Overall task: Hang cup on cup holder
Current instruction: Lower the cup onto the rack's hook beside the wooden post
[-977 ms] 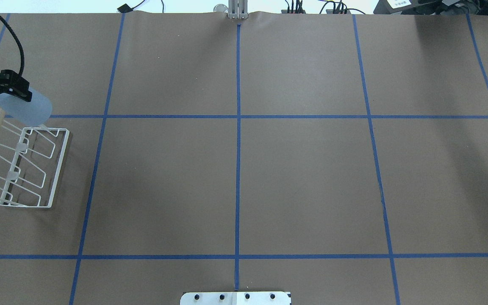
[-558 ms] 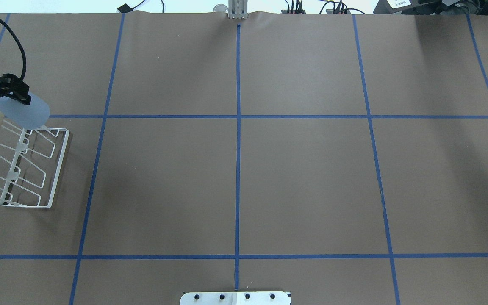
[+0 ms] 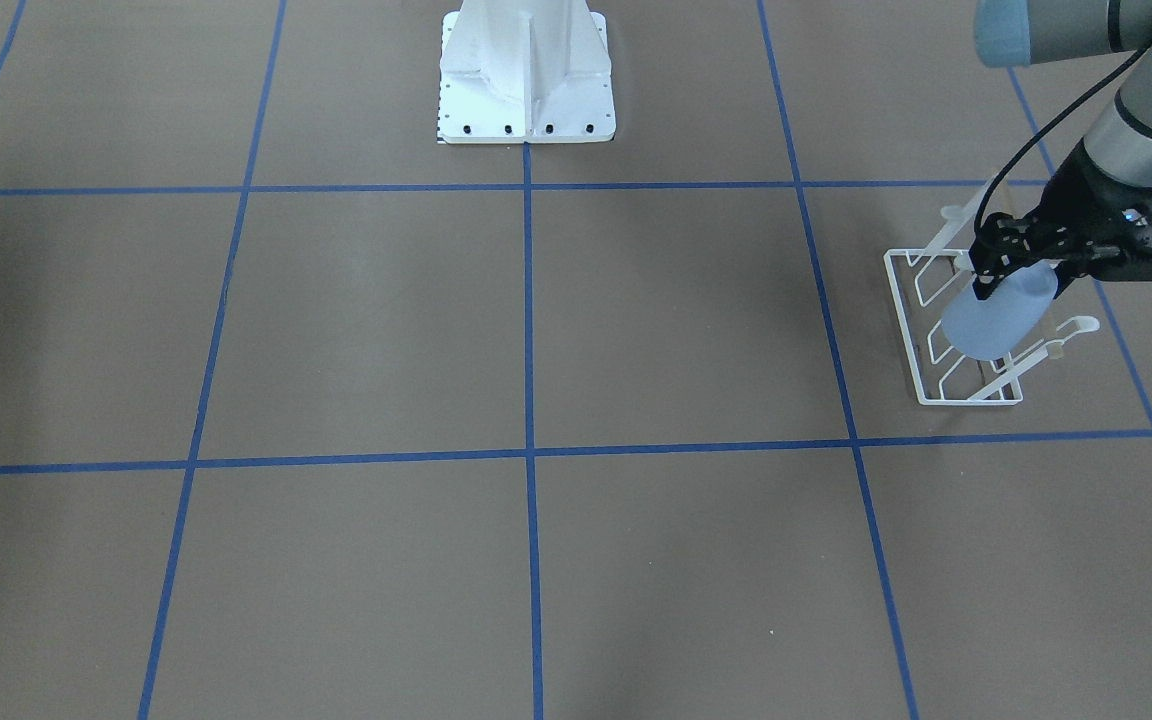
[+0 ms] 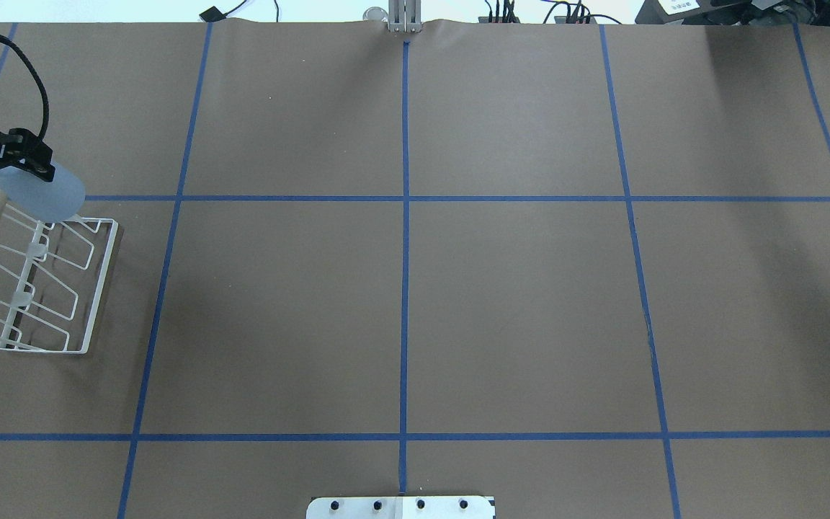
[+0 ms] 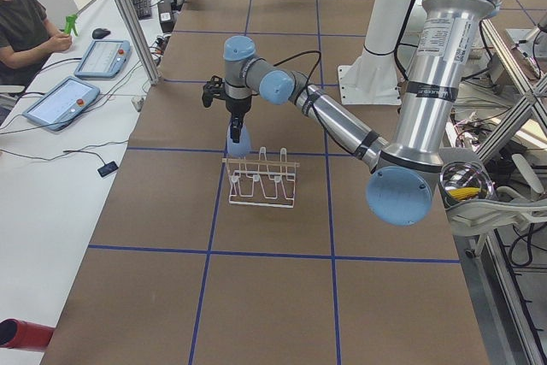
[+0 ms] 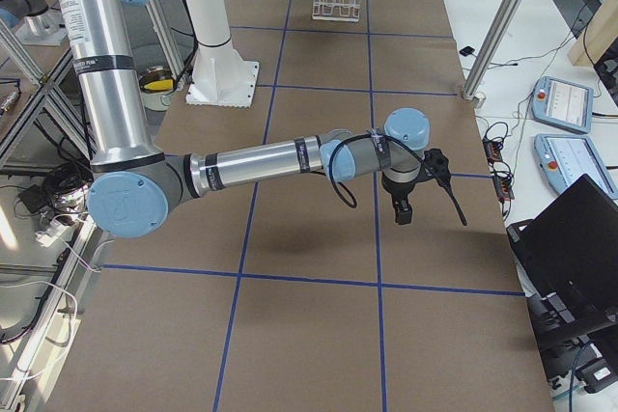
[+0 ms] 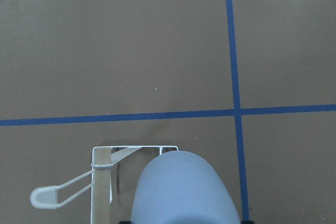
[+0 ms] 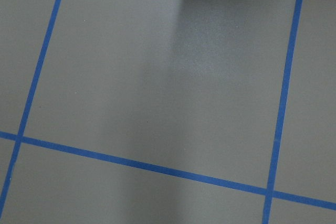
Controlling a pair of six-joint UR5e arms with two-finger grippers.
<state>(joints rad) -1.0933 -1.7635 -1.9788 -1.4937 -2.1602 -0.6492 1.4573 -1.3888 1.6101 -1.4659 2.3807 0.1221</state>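
Gripping the pale blue cup (image 4: pixel 44 196), left gripper (image 4: pixel 22 155) holds it over the cup holder (image 4: pixel 101 288) at the overhead's left edge. It looks slightly shorter than a second ago, and for the right gripper (image 6: pixel 403 207) I can't tell.

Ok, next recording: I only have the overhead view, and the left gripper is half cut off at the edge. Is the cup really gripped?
Observer: Yes. The front-facing view shows the left gripper shut on the cup near its upper end.
Operator: Is it hung yet?
Observer: I cannot tell. In the left side view the cup hangs below the gripper, and its lower end is about level with the top of the rack, at the rack's left end.
Operator: And the other arm?
Observer: The right side view shows the right gripper pointing down over the table, far from the rack. I cannot tell whether it is open or shut.
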